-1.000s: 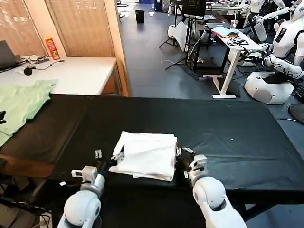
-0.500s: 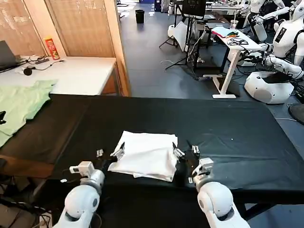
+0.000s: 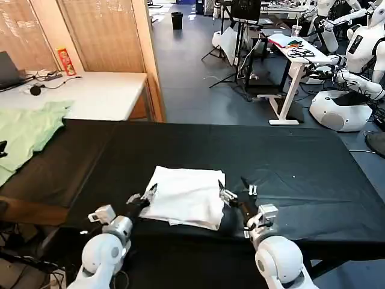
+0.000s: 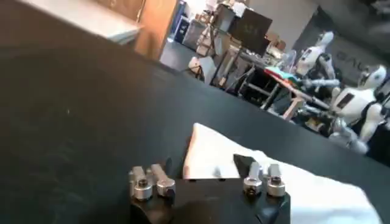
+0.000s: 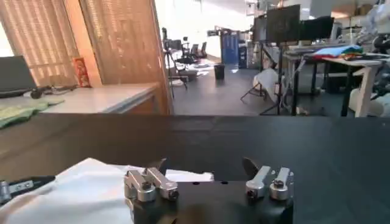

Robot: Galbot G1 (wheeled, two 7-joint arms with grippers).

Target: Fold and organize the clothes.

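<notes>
The clothes, a white T-shirt [image 3: 186,195] folded into a neat rectangle, lie flat on the black table [image 3: 289,156] near its front edge. My left gripper [image 3: 142,197] is closed at the shirt's left edge. In the left wrist view the left gripper [image 4: 204,163] faces the shirt [image 4: 292,189], whose corner lies just beyond the fingertips. My right gripper [image 3: 237,191] is open beside the shirt's right edge. In the right wrist view the open right gripper [image 5: 205,165] has the shirt [image 5: 79,189] off to one side.
A light green garment [image 3: 27,132] lies at the far left end. Behind it stands a white table with a red can [image 3: 65,60] and cables. The black tabletop is bare to the right and behind the shirt. Desks and other robots stand farther back.
The left gripper has moved down and closed at the shirt's left edge, and the right gripper has risen and opened beside the right edge. The folded shirt has stayed in place.
</notes>
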